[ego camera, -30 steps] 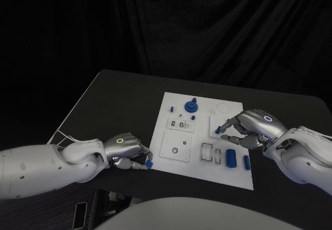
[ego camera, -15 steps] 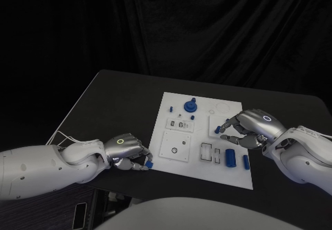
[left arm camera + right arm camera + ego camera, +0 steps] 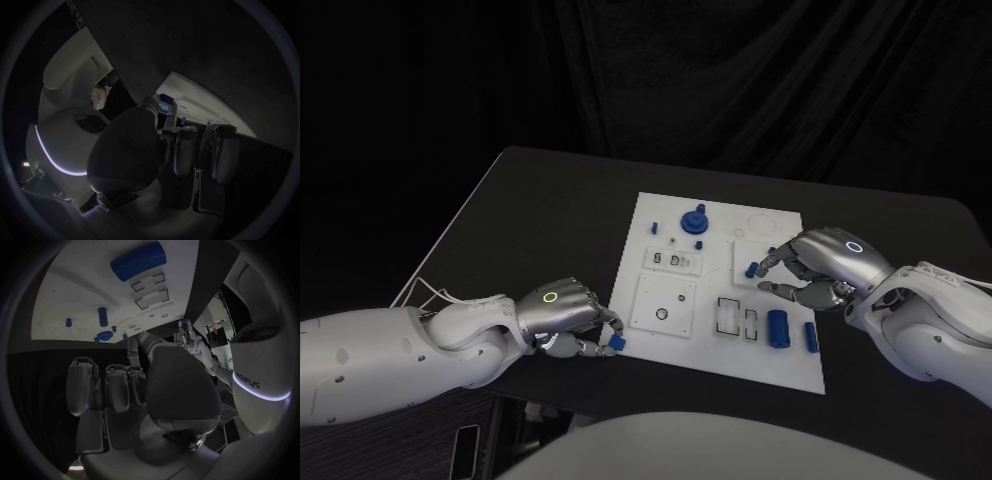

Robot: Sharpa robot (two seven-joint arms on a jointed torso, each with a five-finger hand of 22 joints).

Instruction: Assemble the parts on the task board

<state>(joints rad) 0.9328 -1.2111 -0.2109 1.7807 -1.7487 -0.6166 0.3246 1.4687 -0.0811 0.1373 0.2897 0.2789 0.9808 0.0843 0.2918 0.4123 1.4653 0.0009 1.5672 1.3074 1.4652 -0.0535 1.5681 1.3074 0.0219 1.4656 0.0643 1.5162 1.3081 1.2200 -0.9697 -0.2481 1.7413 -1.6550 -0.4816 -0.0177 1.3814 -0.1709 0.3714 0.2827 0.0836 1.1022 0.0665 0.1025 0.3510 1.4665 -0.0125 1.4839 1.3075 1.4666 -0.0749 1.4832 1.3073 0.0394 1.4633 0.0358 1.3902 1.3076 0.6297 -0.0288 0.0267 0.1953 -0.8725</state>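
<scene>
The white task board (image 3: 718, 300) lies in the middle of the black table. My left hand (image 3: 564, 318) hovers just off the board's near left corner, fingers curled, pinching a small blue part (image 3: 612, 343) (image 3: 165, 105) at its fingertips. My right hand (image 3: 826, 263) sits over the board's right side with its fingers curled in. Its fingertips (image 3: 128, 347) are empty, near a small blue part (image 3: 754, 268) (image 3: 105, 335) on the board. A blue knob (image 3: 694, 220) stands near the far end. Two blue cylinders (image 3: 779, 328) (image 3: 137, 260) lie near the right edge.
Several recessed slots and sockets (image 3: 666, 303) mark the board's near half. Bare black table (image 3: 545, 220) stretches to the left of the board and behind it. The table's left edge (image 3: 452, 235) runs diagonally close to my left arm.
My left hand has crept a little toward the board's near corner with its blue part. My right hand stays almost still.
</scene>
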